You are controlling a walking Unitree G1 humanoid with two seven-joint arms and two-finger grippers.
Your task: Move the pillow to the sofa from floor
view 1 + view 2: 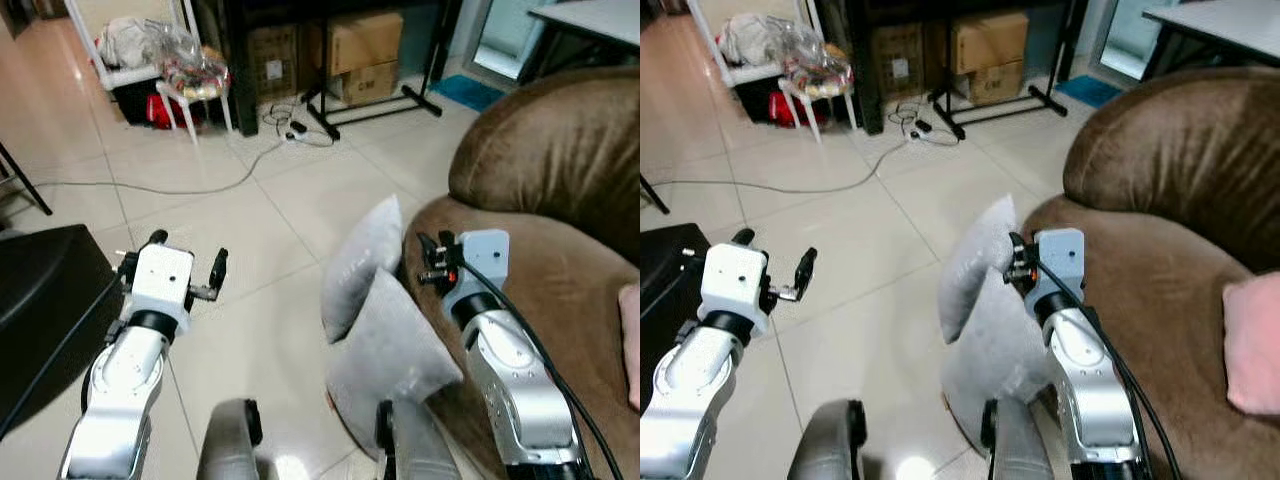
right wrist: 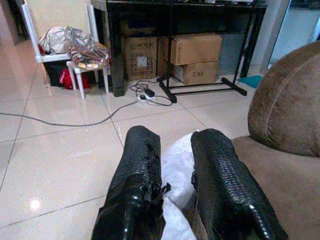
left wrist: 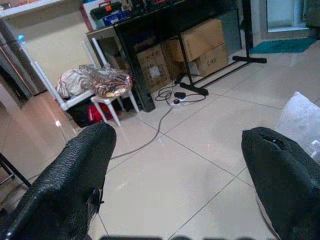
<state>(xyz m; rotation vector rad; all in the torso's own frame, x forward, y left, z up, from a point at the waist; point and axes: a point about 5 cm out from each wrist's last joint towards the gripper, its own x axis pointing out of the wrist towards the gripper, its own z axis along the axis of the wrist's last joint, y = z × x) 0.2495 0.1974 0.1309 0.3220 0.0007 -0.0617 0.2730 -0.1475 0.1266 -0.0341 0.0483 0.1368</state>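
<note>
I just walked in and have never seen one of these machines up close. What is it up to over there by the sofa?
The robot stands by a brown sofa with a grey pillow leaning against the sofa's front, its lower end on the tiled floor. The right gripper has its two black fingers clear of the pillow's top corner. The left gripper is held open over the bare tiles, holding nothing. The pillow is not yet up on the seat.

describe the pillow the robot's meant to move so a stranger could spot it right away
Start at the big brown sofa on the robot's right and look down at its front edge on the tiled floor. The grey pillow leans there against the sofa base, with the right tool near its top corner. It is pale grey and on the floor, unlike the pink cushion lying on the seat.
</note>
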